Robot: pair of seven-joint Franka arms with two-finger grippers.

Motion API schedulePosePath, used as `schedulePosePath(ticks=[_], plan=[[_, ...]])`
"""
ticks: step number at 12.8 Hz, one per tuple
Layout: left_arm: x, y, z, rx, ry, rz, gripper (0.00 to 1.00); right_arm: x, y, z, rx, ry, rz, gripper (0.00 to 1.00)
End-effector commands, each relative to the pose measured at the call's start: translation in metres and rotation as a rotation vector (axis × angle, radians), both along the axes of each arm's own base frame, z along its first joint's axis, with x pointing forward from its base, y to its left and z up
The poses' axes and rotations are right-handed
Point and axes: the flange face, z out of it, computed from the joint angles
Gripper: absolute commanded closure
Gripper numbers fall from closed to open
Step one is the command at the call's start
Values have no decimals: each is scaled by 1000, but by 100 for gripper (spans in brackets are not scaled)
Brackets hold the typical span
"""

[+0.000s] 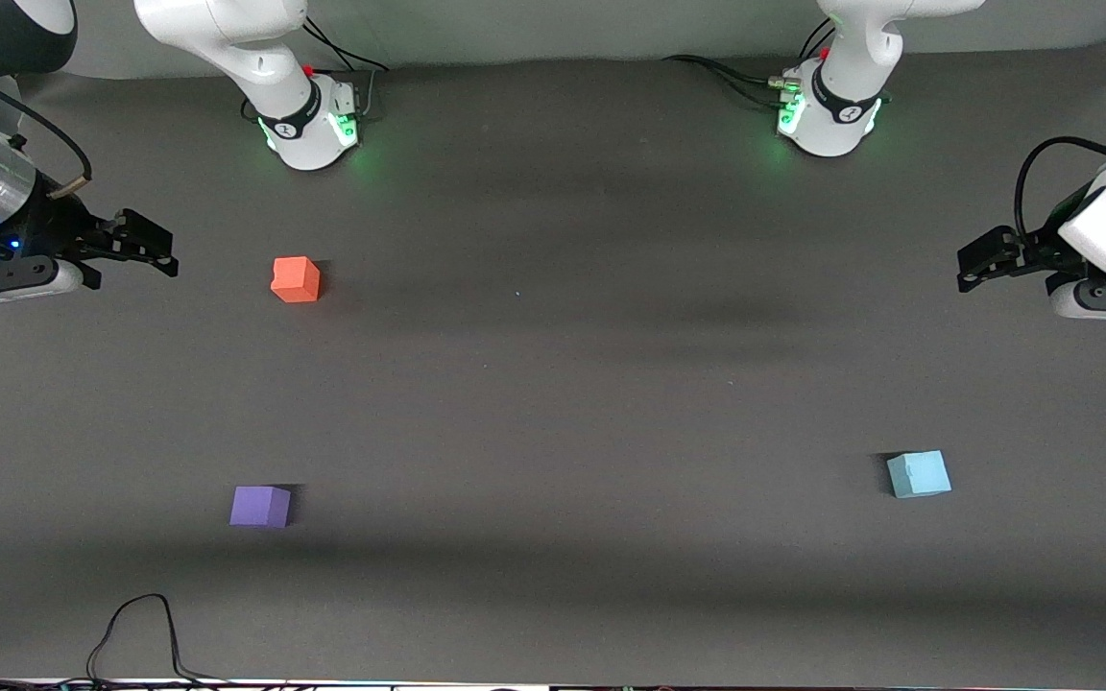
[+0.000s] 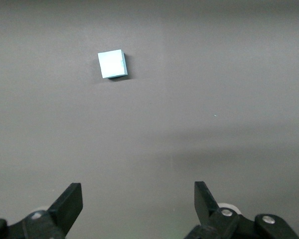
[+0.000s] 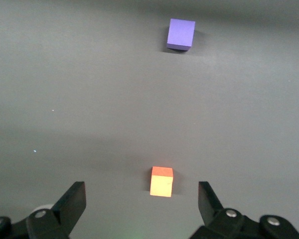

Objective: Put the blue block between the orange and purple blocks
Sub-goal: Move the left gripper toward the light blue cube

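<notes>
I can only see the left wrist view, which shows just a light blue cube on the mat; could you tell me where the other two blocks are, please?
Observer: The orange block and purple block sit toward the right arm's end of the table, apart, purple nearer the front camera.
Operator: Is anything between them?
Observer: No, only bare mat; the blue block lies toward the left arm's end.
Operator: And the right gripper?
Observer: The right gripper is open, holding nothing, high above the table.

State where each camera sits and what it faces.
Front view: high across the table, facing both bases; orange block, purple block, blue block, both arms show.
Left wrist view: looks down at the blue block past the open left gripper.
Right wrist view: open right gripper, orange and purple blocks.
Each wrist view shares its blocks with the front view.
</notes>
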Motion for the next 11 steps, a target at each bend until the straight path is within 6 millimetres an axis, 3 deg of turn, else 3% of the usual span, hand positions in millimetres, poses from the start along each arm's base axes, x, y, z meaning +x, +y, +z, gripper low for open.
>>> schedulePosePath(ticks=[1,4,6,8,9,11], plan=[[11,15,-3,12,-33,6,0,0,-2,8,26,-12,17,0],[45,30,-17,12,-36,29,0,6,-11,17,20,-34,33,0],[74,61,-40,8,-19,48,0,-1,-10,14,20,9,165,0],[103,76,-68,5,-1,-34,0,-6,-25,17,26,42,-5,0],[111,99,-83,-5,13,-12,0,-6,-30,18,27,41,-27,0],[134,114,-97,-2,-37,3,0,-5,-40,22,29,32,-58,0]])
